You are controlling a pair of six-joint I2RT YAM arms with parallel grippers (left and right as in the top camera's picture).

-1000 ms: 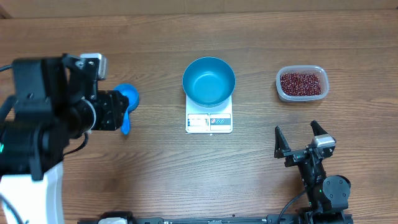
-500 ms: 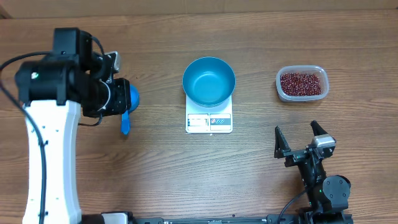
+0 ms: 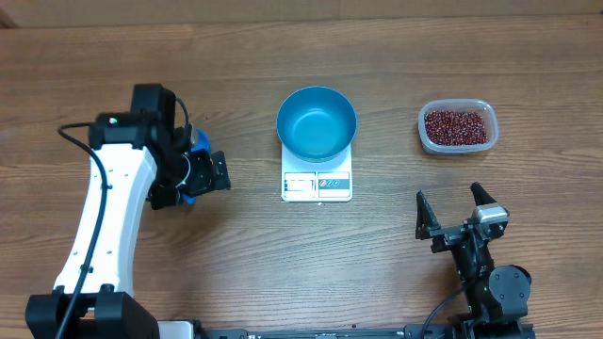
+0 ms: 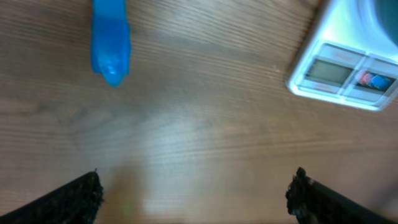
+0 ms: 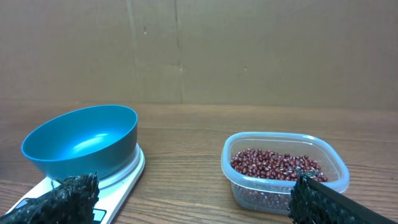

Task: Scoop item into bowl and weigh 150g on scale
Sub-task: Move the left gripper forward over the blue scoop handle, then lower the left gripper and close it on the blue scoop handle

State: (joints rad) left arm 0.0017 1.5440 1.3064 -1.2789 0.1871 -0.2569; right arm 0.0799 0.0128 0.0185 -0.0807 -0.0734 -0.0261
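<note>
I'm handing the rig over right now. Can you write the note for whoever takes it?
Left gripper: open, empty, over the table near the blue scoop.
Right gripper: open, empty, away from everything.
Bowl: on the scale, empty.
Beans: in the clear tub, right of the scale.
Done: bowl on scale.
Left: pick up scoop, scoop beans into bowl, weigh.

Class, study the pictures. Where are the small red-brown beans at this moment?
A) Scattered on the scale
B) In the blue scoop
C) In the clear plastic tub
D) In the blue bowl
C: the beans all lie in the clear tub on the table, while the blue bowl standing on the scale has nothing in it.
</note>
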